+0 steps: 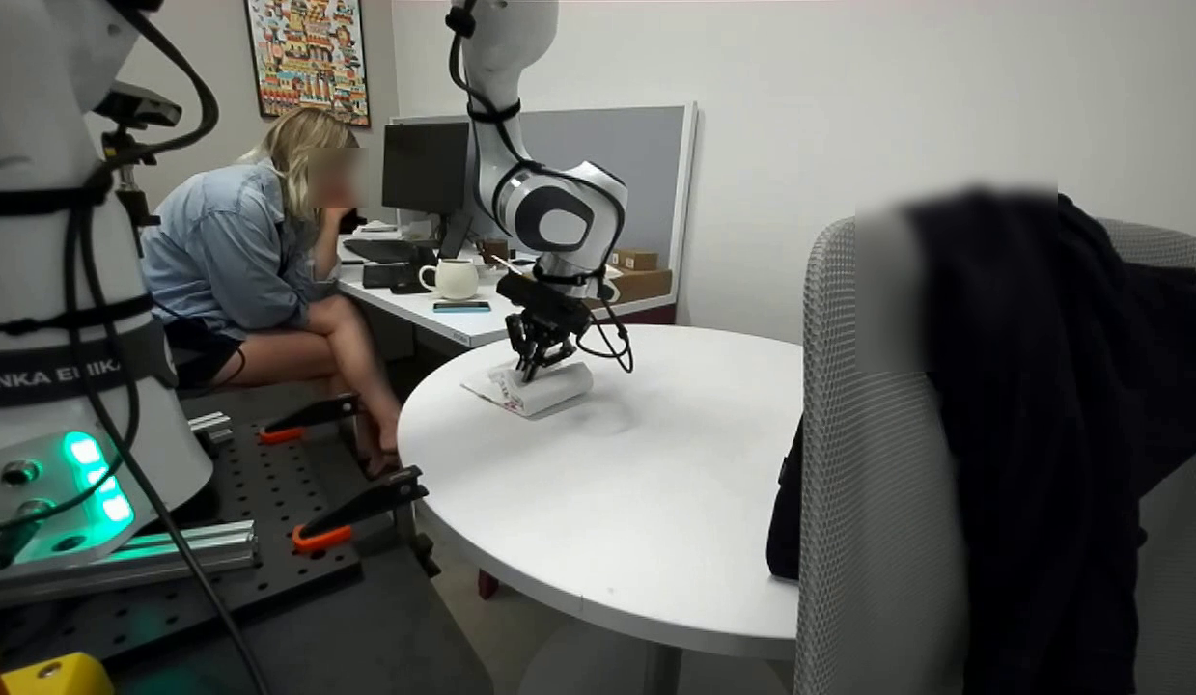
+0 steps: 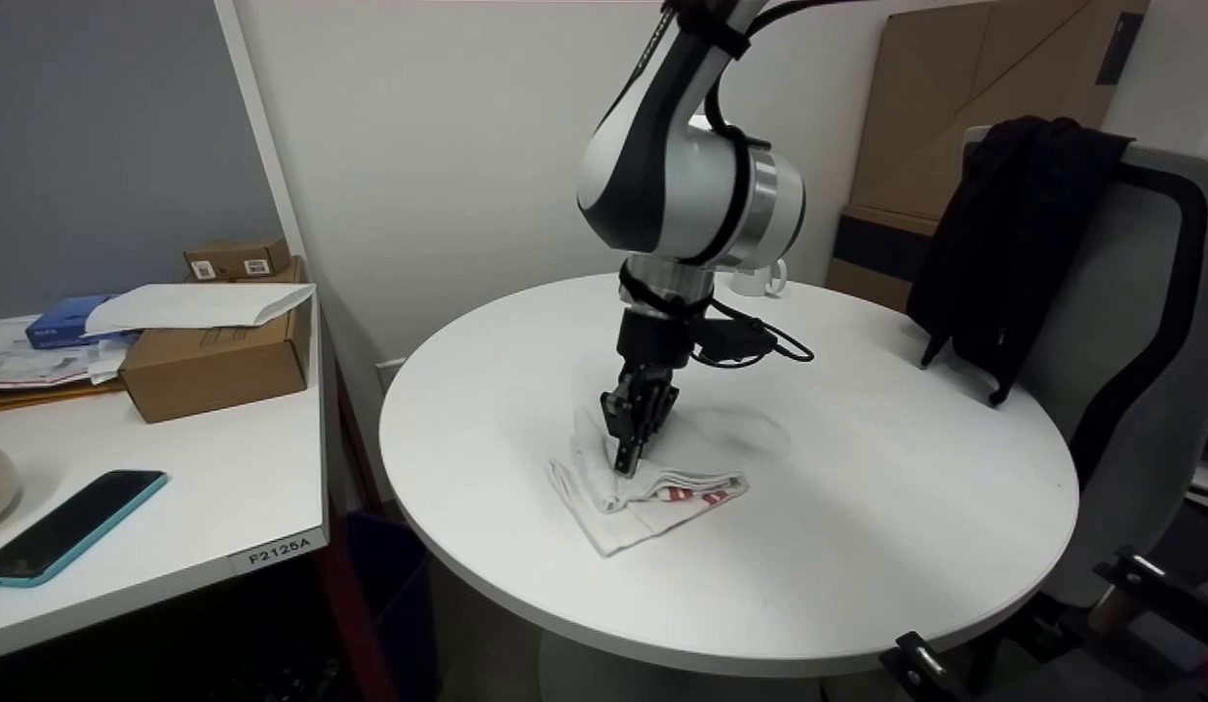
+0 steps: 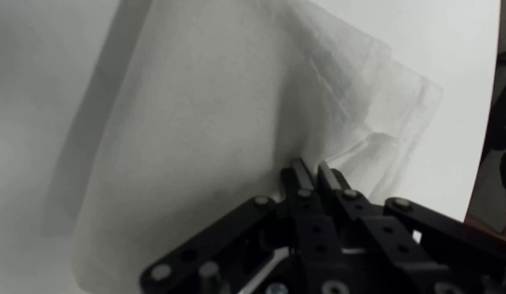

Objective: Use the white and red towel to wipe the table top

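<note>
The white towel with red marks lies folded on the round white table (image 1: pixel 607 512); the towel shows in both exterior views (image 1: pixel 559 388) (image 2: pixel 618 526). Its red marks show along a folded edge in an exterior view. In the wrist view the towel (image 3: pixel 195 102) fills the middle, with a raised fold running to the fingertips. My gripper (image 3: pixel 310 165) points down into the towel, its fingers nearly together with a thin gap where the fold enters. The gripper also shows in both exterior views (image 1: pixel 528 375) (image 2: pixel 626 466), its tips at the towel. The cloth between the tips is partly hidden.
A white mug (image 2: pixel 755 283) stands near the table's edge. A chair (image 1: pixel 877 502) with a dark jacket (image 2: pixel 1013 244) stands against the table. A desk (image 2: pixel 223 497) with boxes and a phone is beside it. A person (image 1: pixel 236 241) sits close by. Clamps (image 1: pixel 361 512) are near the edge.
</note>
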Controlling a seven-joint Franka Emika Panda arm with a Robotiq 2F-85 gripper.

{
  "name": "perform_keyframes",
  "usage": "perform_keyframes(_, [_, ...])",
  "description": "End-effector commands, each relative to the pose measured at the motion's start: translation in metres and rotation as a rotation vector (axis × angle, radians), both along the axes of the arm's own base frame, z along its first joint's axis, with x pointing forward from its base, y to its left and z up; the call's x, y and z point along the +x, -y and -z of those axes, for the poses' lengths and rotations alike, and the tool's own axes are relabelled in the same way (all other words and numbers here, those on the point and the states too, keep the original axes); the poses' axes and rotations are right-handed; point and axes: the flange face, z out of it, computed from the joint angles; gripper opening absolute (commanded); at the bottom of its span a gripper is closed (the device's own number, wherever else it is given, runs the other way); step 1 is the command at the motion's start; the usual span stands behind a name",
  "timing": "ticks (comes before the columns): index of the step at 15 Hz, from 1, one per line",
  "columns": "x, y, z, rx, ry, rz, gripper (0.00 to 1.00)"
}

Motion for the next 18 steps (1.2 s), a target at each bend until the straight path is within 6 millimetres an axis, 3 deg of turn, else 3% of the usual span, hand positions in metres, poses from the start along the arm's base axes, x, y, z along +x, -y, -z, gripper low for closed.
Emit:
perform_keyframes(1, [-0.04, 0.044, 0.001, -0.048, -0.036, -0.019, 0.02])
perform_keyframes(4, [-0.038, 0.095, -0.002, -0.128, 0.037, 0.017, 0.02])
perform_keyframes(11, [-0.003, 0.237, -0.007, -0.334, 0.187, 0.133, 0.02])
perform_keyframes(15, [0.009, 0.297, -0.006, -0.378, 0.178, 0.275, 0.02])
perform_keyframes(18, [0.0, 0.327, -0.004, -0.408, 0.143, 0.379, 0.02])
